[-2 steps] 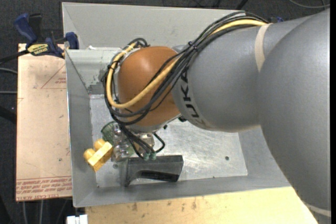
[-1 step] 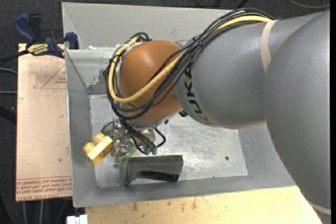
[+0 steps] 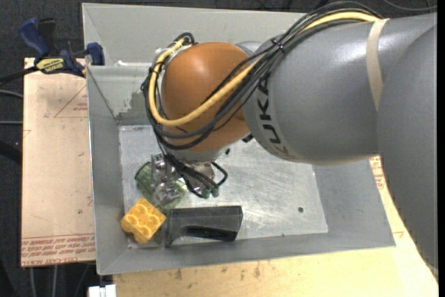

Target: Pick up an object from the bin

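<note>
The end effector (image 3: pixel 169 181) hangs low in the near left of the bin (image 3: pixel 278 198), seemingly over a green thing (image 3: pixel 147 175). I cannot tell how far open it is. Just nearer lie a yellow studded block (image 3: pixel 142 220) and a dark wedge-shaped piece (image 3: pixel 205 222).

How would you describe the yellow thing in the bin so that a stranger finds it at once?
Look at the grey metal bin, at the lower left corner of its floor. There a small yellow block lies beside a long dark grey piece. It alone is bright yellow, with rounded bumps on top.
</note>
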`<state>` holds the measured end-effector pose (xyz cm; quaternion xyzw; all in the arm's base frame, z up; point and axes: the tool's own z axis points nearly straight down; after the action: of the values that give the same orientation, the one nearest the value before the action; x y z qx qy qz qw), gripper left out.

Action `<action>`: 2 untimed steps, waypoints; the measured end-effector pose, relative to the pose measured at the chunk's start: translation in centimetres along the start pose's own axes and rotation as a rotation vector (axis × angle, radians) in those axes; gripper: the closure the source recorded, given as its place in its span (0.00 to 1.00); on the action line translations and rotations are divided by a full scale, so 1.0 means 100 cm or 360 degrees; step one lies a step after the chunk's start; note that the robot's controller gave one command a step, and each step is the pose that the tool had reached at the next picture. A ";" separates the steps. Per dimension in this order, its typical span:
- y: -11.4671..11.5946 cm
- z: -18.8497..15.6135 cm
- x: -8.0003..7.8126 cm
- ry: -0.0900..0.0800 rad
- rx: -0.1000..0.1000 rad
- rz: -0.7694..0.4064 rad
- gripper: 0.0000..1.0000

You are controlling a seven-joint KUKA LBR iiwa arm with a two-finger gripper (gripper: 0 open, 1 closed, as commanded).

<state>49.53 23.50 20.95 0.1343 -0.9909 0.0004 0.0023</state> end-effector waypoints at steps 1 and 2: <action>0.003 -0.092 -0.021 -0.0014 -0.0002 -0.0145 0.00; 0.003 -0.091 -0.020 -0.0013 -0.0002 -0.0145 0.00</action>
<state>51.45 24.34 30.07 0.1791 -0.9838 -0.0007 -0.0016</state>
